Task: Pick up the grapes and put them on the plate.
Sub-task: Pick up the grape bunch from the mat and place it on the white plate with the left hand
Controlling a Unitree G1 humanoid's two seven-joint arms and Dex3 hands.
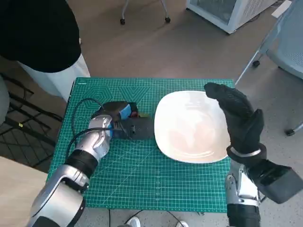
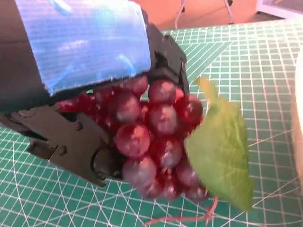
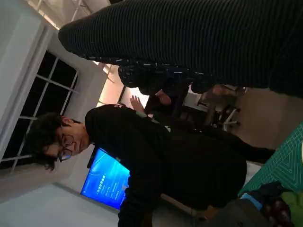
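Note:
A bunch of dark red grapes (image 2: 151,137) with a green leaf (image 2: 220,146) lies on the green cutting mat (image 1: 142,175), just left of the white plate (image 1: 189,127). My left hand (image 1: 116,116) is wrapped around the bunch. In the left wrist view its black fingers (image 2: 71,142) press against the berries under the blue-taped back (image 2: 80,47). From the head view only a red speck of the grapes (image 1: 134,113) shows beside the hand. My right hand (image 1: 236,113) hovers over the plate's right rim, fingers stretched out and holding nothing. The plate has nothing on it.
A person in black (image 1: 38,33) stands at the table's far left corner and also fills the right wrist view (image 3: 161,156). A black cable (image 1: 78,118) loops beside my left forearm. A white cabinet (image 1: 227,12) and a chair (image 1: 289,42) stand on the floor beyond.

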